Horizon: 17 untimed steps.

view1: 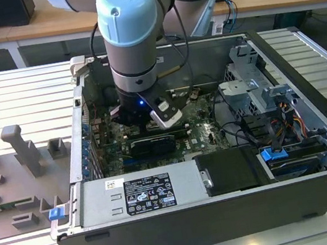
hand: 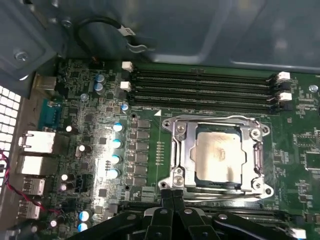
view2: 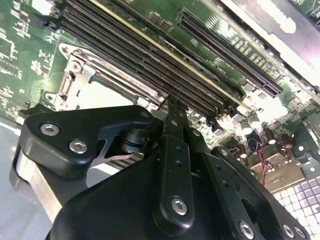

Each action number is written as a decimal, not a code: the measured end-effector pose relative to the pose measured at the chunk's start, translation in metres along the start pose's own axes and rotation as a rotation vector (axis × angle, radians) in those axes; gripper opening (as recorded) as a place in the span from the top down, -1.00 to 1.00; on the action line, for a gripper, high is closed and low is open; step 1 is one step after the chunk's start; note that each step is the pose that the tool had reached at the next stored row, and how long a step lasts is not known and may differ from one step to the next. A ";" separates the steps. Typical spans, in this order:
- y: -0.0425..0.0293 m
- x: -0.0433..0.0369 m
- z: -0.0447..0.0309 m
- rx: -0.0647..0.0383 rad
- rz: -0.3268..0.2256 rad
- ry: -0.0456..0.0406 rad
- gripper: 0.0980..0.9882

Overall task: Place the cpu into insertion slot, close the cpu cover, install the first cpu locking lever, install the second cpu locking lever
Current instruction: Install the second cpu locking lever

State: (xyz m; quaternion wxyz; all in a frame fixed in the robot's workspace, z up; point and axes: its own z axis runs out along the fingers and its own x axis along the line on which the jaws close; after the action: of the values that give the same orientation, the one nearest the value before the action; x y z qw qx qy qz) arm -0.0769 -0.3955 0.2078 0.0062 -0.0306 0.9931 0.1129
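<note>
Levers look to be the business at hand, judging by how things lie: the work wants a steady push along the socket's edge, with the fingertips kept off the chip and the memory slots alongside. From the exterior view, the arm (view1: 128, 34) reaches steeply down into the open computer case (view1: 306, 73), its wrist nearly upright and its black gripper (view1: 144, 118) low over the green board (view1: 199, 130), towards the case's back wall. In the second wrist view the gripper (view2: 170, 107) has its fingers drawn together to a point, nothing held between them, just beside the metal socket frame (view2: 75, 65) and the long memory slots (view2: 150, 50). In the first wrist view the cpu (hand: 217, 155) sits in the insertion slot (hand: 257, 162) with the cpu cover (hand: 184, 150) lying down around it, and the closed fingertips (hand: 172, 197) rest at the frame's near edge.
</note>
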 end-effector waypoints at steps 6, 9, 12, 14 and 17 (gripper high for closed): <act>-0.0010 0.0006 0.0039 -0.007 0.000 -0.0007 0.98; -0.0012 0.0005 0.0050 -0.011 0.000 -0.0009 0.98; -0.0016 0.0005 0.0069 -0.018 0.000 -0.0012 0.98; -0.0018 0.0005 0.0077 -0.022 0.000 -0.0015 0.98; -0.0020 0.0005 0.0087 -0.025 0.000 -0.0018 0.98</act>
State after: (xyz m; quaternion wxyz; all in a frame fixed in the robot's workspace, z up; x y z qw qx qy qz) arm -0.0773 -0.3956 0.1989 0.0067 -0.0305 0.9916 0.1254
